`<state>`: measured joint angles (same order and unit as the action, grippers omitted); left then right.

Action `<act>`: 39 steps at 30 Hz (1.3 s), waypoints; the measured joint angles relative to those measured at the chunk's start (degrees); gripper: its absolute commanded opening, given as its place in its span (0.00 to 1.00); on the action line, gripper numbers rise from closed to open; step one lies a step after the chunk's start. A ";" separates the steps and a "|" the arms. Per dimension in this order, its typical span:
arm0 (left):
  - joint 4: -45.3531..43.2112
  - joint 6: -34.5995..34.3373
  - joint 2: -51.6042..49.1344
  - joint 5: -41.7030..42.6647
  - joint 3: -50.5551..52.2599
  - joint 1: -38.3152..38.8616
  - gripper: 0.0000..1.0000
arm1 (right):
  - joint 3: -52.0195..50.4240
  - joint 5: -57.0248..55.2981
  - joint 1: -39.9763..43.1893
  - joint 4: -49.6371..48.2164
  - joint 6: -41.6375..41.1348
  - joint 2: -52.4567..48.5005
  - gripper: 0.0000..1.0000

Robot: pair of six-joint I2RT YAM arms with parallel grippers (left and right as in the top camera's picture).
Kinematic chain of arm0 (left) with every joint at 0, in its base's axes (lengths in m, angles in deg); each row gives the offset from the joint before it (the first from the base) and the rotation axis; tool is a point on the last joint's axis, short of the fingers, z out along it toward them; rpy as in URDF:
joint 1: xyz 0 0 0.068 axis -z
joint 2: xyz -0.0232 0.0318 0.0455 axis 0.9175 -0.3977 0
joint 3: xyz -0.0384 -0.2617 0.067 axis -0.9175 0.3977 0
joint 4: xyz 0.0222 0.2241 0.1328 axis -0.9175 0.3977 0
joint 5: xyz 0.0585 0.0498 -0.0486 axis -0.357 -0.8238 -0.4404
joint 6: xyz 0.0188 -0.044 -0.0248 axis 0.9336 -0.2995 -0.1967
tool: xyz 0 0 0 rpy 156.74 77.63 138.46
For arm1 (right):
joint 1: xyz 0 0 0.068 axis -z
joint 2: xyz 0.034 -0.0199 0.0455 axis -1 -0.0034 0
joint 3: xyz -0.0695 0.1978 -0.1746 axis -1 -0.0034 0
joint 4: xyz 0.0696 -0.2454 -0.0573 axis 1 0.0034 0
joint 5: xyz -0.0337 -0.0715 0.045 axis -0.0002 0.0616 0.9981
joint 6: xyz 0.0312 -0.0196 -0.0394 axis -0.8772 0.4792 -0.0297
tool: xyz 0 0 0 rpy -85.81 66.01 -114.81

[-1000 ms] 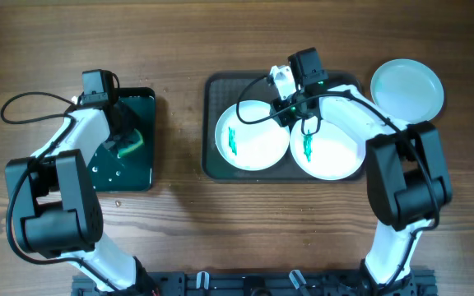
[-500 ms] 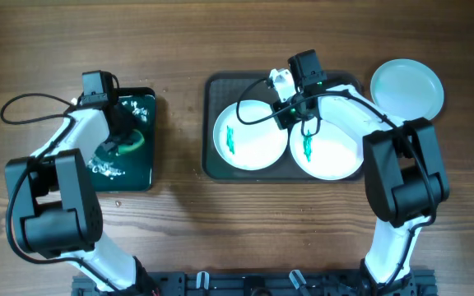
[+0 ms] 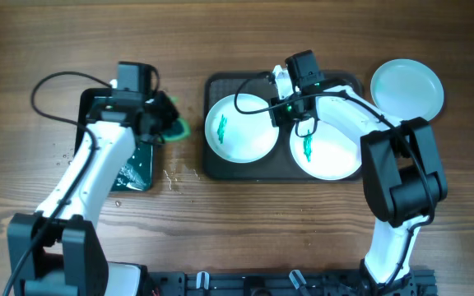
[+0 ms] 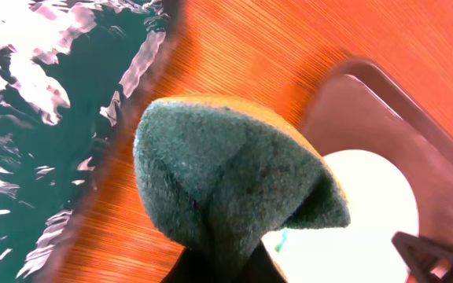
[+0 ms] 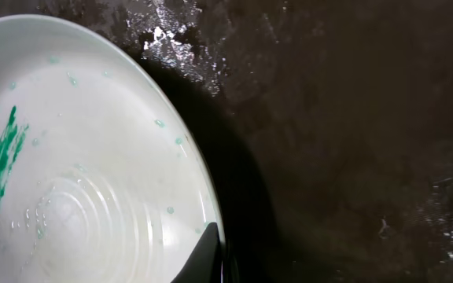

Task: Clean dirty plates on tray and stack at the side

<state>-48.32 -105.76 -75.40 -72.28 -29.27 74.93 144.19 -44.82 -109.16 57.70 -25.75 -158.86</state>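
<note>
Now left gripper (image 3: 167, 122) clamps sponge (image 4: 226, 173) beside tray (image 3: 220, 83), right gripper (image 3: 280, 105) pinches white plate (image 3: 241, 133) at rim

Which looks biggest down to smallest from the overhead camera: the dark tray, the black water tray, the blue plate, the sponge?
1. dark tray
2. black water tray, partly hidden under the left arm, so less sure against the plate
3. pale blue plate
4. sponge, clearly the smallest

The left white plate (image 3: 239, 136) and right white plate (image 3: 329, 152) are showing teal-green smears, the third plate (image 3: 407, 86) pale blue. The tray (image 3: 220, 168) is looking dark grey-brown, the sponge (image 4: 226, 173) green over yellow.
</note>
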 measured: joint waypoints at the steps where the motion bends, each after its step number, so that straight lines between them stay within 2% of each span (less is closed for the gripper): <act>1: -1.75 -0.83 -0.11 0.22 0.00 1.73 0.04 | 0.00 0.00 -0.28 -0.13 -0.48 0.00 0.04; 5: -11.26 -4.07 -1.95 1.53 -0.02 12.04 0.04 | -0.07 -0.26 -0.92 -0.13 -1.51 0.00 0.04; 8: -16.04 -6.56 -6.67 1.73 -0.11 16.48 0.04 | -0.11 -0.26 -0.92 -0.11 -1.55 0.00 0.04; 12: -18.18 -9.38 -13.97 1.75 -0.11 18.29 0.04 | -0.11 -0.26 -0.92 -0.11 -1.55 0.00 0.04; 18: -26.01 -10.47 -17.33 1.68 -0.13 19.08 0.04 | -0.11 -0.26 -0.92 -0.17 -1.57 0.00 0.04; 23: -23.63 -10.88 -21.38 -1.03 -1.22 20.85 0.04 | -0.15 -0.24 -0.90 -0.02 -1.75 -0.11 0.04; 28: -11.30 -7.30 -19.78 -10.73 -3.06 18.60 0.04 | -0.15 -0.24 -0.92 -0.02 -1.75 -0.11 0.04; 30: -9.03 -5.42 -19.17 -13.33 -3.02 17.40 0.04 | -0.15 0.24 -1.01 -0.28 -1.75 -0.11 0.04; 35: -9.70 -2.05 -17.79 -17.29 -1.92 16.81 0.04 | -0.15 0.87 -2.32 -0.37 -2.19 -0.11 0.04; 39: -16.87 -1.55 -15.08 -12.66 -1.25 15.80 0.04 | -0.15 0.81 -2.08 -0.15 -2.43 -0.11 0.04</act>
<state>-65.19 -107.31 -90.48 -84.94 -30.51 90.73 144.03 -44.01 -111.24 57.54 -28.18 -158.97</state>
